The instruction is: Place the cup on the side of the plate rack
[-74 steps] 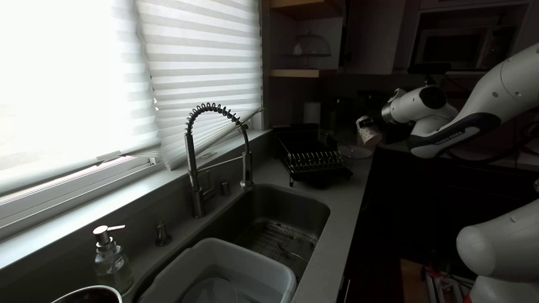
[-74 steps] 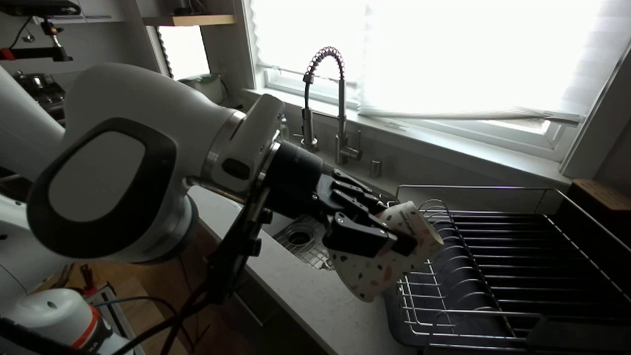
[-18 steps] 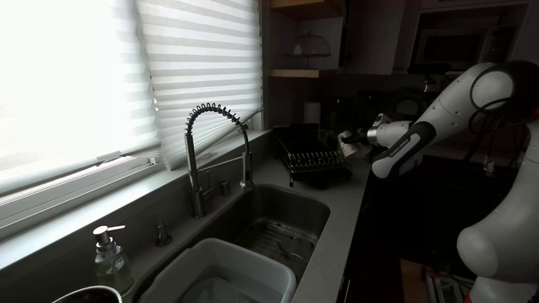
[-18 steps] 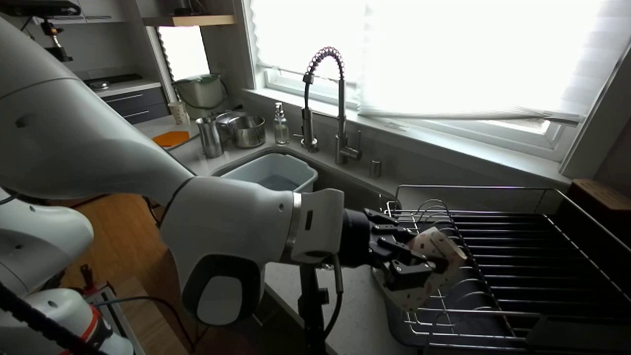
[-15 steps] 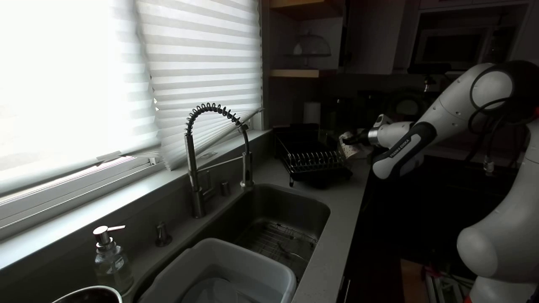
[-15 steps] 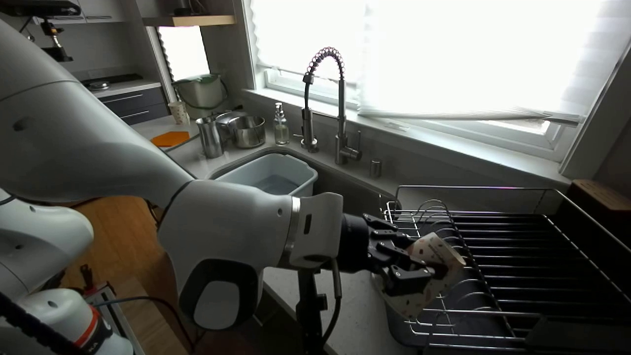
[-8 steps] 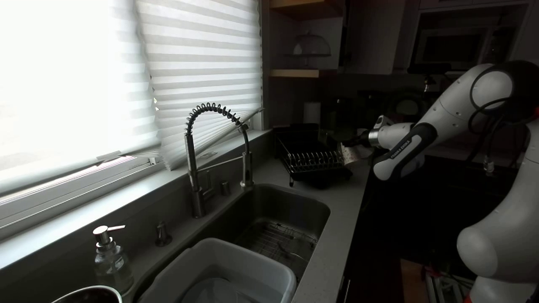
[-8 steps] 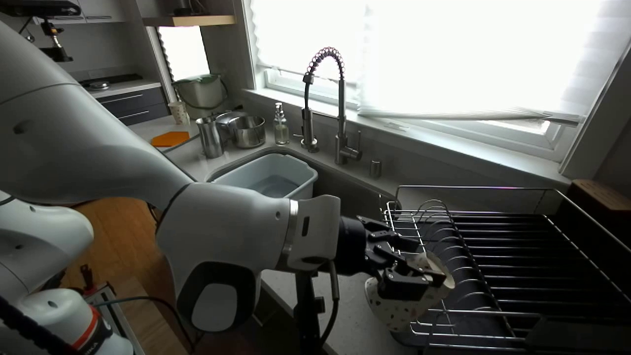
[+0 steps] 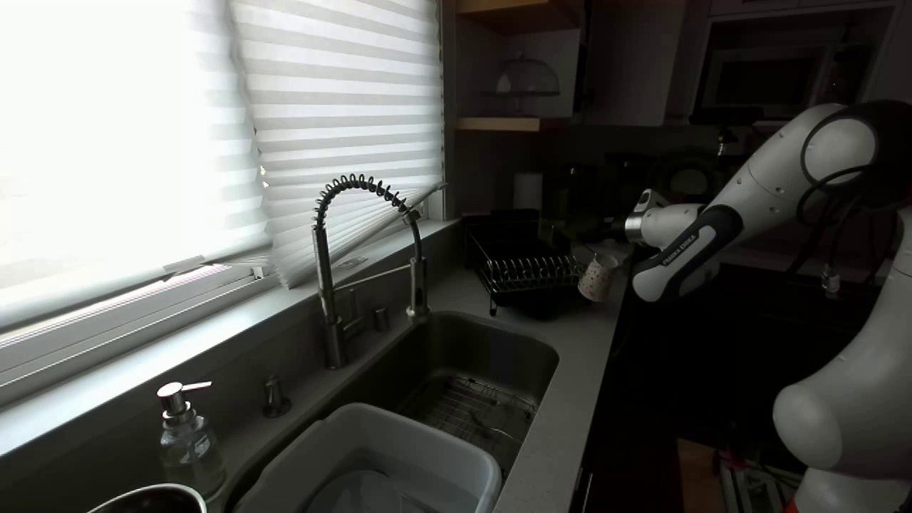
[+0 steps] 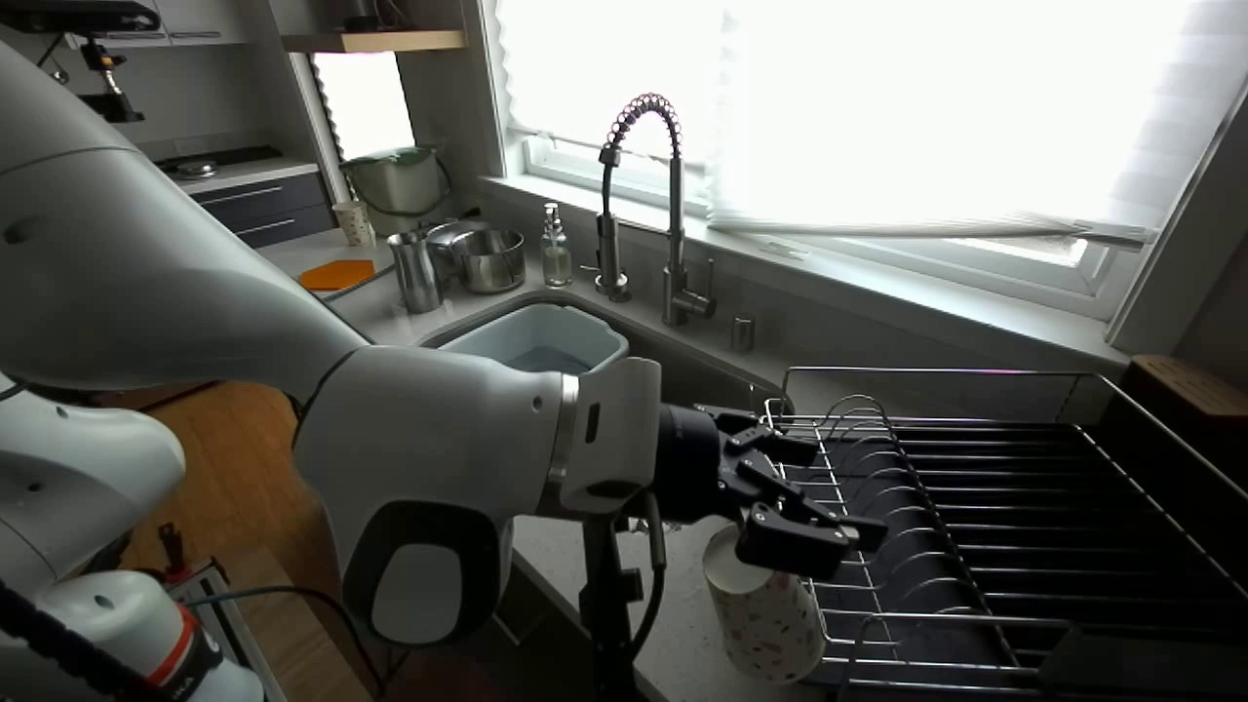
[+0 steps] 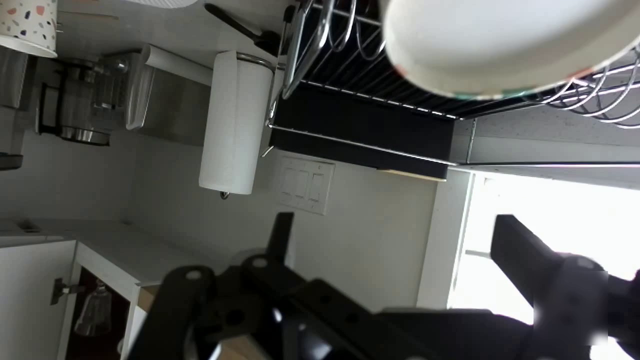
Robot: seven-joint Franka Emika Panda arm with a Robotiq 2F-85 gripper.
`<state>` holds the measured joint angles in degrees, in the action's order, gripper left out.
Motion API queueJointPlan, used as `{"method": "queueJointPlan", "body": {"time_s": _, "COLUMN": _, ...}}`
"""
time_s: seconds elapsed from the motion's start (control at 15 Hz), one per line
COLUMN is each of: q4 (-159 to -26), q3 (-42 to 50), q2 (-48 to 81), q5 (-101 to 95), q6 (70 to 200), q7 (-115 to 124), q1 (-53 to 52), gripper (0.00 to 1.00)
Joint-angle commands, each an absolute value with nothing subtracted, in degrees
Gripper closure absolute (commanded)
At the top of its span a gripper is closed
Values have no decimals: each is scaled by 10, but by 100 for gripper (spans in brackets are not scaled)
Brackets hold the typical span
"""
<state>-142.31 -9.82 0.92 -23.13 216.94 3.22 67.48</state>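
Note:
The pale speckled cup [image 10: 770, 624] is out of my grip, tilted at the near side of the black wire plate rack [image 10: 1033, 546]. A pale round end of it faces upward. It overlaps the rack's edge, and I cannot tell whether it touches the wires or what it rests on. In an exterior view the cup [image 9: 596, 280] sits beside the rack [image 9: 534, 274] near the counter's edge. My gripper [image 10: 837, 492] is open just above the cup and over the rack's side. In the wrist view the gripper [image 11: 392, 235] spans bare air, with the cup [image 11: 505, 45] at the top right.
A sink holds a grey basin [image 9: 427, 434], with a coiled faucet [image 9: 324, 285] behind it. A soap bottle [image 10: 556, 249] and steel pot [image 10: 490, 261] stand farther along. A paper towel roll [image 11: 235, 125] and another speckled cup [image 11: 30, 22] show in the wrist view.
My gripper carried the cup to the rack's side and opened during the last second. The cup slipped down out of the fingers and turned, while the hand rose slightly.

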Motion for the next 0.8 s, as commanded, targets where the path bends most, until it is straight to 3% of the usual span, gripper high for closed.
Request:
{"method": "queueJointPlan", "body": {"time_s": 0.0, "q4": -1425, "q3": -98, "q2": -24, "q5": -233, "q6": 2117, "q7": 74, "q1": 676, "gripper": 0}}
{"method": "queueJointPlan", "body": {"time_s": 0.4, "q4": -1409, "q3": -108, "q2": -95, "q5": -217, "q6": 1888, "q7": 147, "q1": 657, "gripper": 0}}
{"method": "queueJointPlan", "body": {"time_s": 0.47, "q4": -1410, "q3": -42, "q2": -112, "q5": -140, "q6": 1840, "q7": 88, "q1": 573, "gripper": 0}}
{"method": "queueJointPlan", "body": {"time_s": 0.53, "q4": -1399, "q3": -114, "q2": -123, "q5": -181, "q6": 1799, "q7": 144, "q1": 655, "gripper": 0}}
{"method": "queueJointPlan", "body": {"time_s": 0.73, "q4": -1376, "q3": -117, "q2": -149, "q5": -175, "q6": 1684, "q7": 170, "q1": 641, "gripper": 0}}
